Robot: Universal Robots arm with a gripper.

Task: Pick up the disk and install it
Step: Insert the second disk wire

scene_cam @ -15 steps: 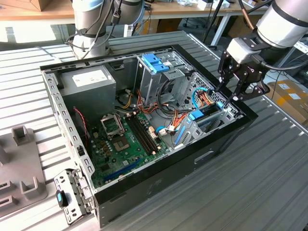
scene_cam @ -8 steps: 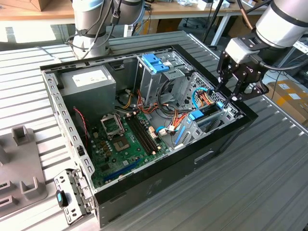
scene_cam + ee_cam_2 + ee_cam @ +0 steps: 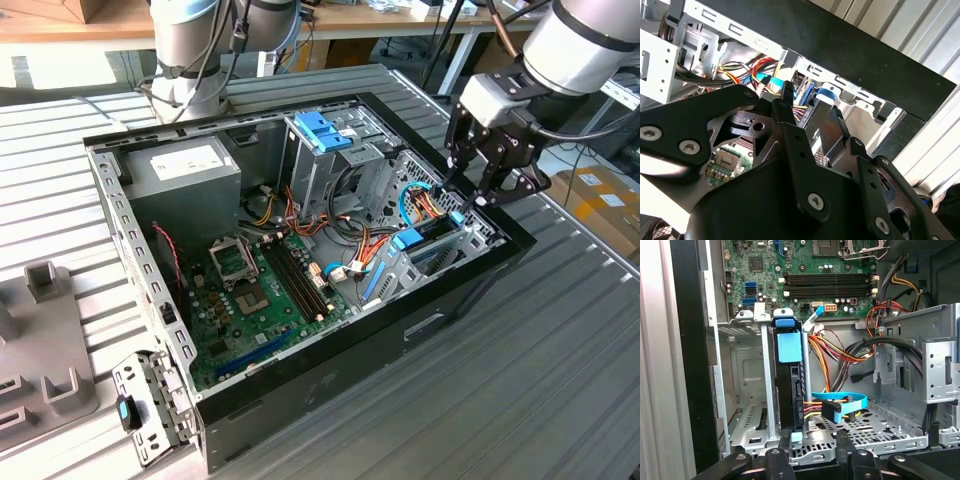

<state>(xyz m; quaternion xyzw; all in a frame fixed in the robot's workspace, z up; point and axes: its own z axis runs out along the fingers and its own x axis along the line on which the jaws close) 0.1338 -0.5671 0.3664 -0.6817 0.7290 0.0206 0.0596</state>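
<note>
An open desktop computer case (image 3: 470,290) lies on its side on a slatted metal table (image 3: 560,380), its inside facing up. The gripper (image 3: 466,195) hangs over the case's corner at the exterior view's right, fingertips dipping just inside the rim, above the drive bay (image 3: 747,390).

The disk (image 3: 792,395) stands on edge in that bay, slotted between the bay's metal walls — in the first wrist view its blue plastic rail and tab (image 3: 789,342) face the camera, with the dark narrow side of the drive running down below them. In the exterior view the same disk (image 3: 425,245) shows as a blue-topped slab seated low in the right corner of the case, beside bundles of red, orange and yellow wires (image 3: 355,250).

The gripper's black fingers (image 3: 777,462) sit at the near end of the disk, one to either side of its blue end piece; the jaws stand apart, and I cannot tell whether either pad touches the drive. In the second wrist view the finger linkages (image 3: 795,150) hide most of the bay.

A blue flat data cable (image 3: 840,402) loops across the perforated floor just beside the disk. Farther in lie the green motherboard (image 3: 255,295), the grey power supply box (image 3: 185,180) at the far left and a drive cage with a blue handle (image 3: 325,130).
</note>
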